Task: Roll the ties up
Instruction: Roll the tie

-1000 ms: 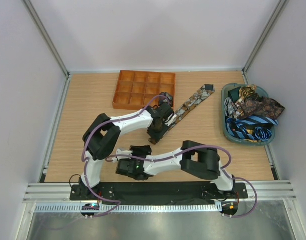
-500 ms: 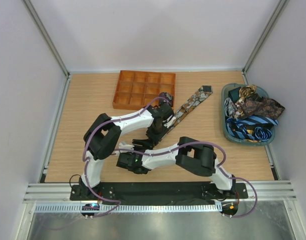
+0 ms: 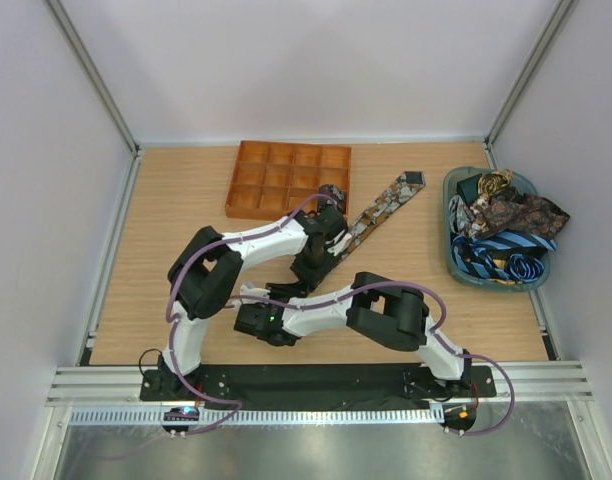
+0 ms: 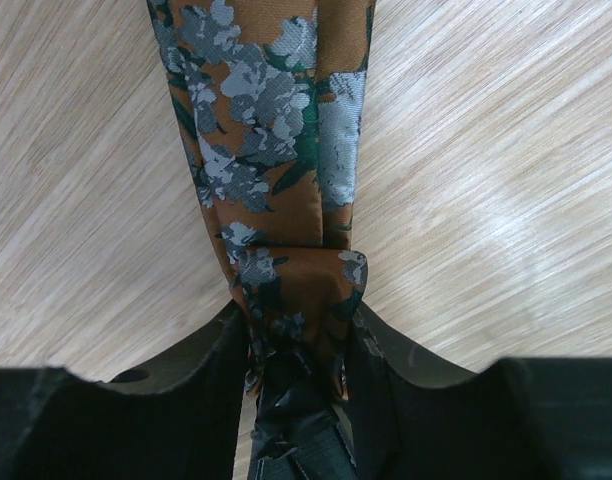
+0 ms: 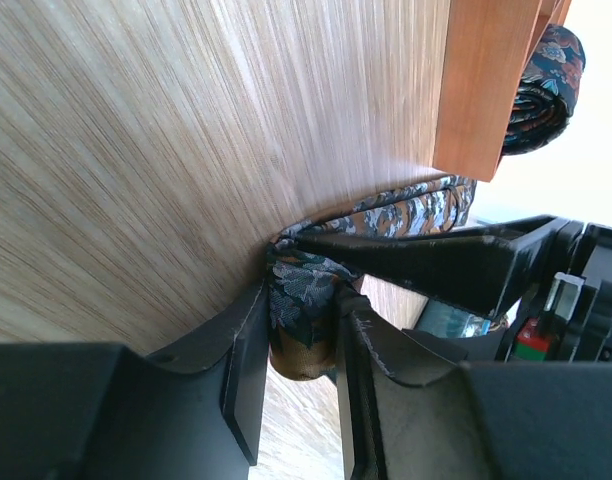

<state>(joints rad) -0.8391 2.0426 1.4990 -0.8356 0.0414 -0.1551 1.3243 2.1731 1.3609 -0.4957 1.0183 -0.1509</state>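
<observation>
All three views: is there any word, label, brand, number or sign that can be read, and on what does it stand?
No text can be read in any view.
Dark patch at the far end of the paisley tie: perhaps a label, too small to read.
Red and green part at the edge of the right wrist view: no legible characters.

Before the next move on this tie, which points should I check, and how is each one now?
1. Left gripper pinches the paisley tie: ok.
2. Right gripper has the folded end between its fingers: ok.
3. Free length lies straight on the table: ok.
4. Coil is tight: cannot tell, fingers cover it.
5. Rolled tie beside the orange tray is clear of the left arm: cannot tell.
</observation>
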